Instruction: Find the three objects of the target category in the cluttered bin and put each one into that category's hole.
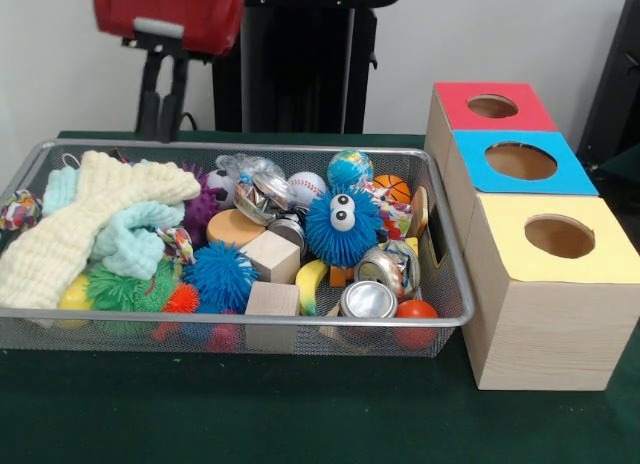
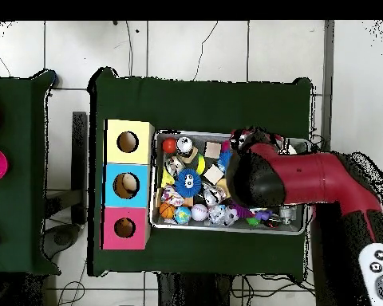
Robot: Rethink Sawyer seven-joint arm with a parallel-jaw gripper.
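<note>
The wire mesh bin (image 1: pixel 240 146) sits on the green table, full of clutter; it also shows in the overhead view (image 2: pixel 227 231). No soft animal toy shows in either view; they are hidden or out of view. The round hole (image 1: pixel 492 106) in the red-topped box is at the far right of the bin, and it also shows in the overhead view (image 2: pixel 124 228). My gripper (image 1: pixel 164 109) hangs above the bin's far left rim, closed and empty. In the overhead view my red arm (image 2: pixel 258 179) covers that half of the bin and hides the gripper.
The bin holds a fuzzy blue ball with googly eyes (image 1: pixel 342 224), wooden cubes (image 1: pixel 272 256), metal cans (image 1: pixel 368 299), several small balls, and a cream knit cloth (image 1: pixel 80 224) over a mint one. Blue-topped (image 1: pixel 520 162) and yellow-topped (image 1: pixel 560 236) boxes stand nearer the camera.
</note>
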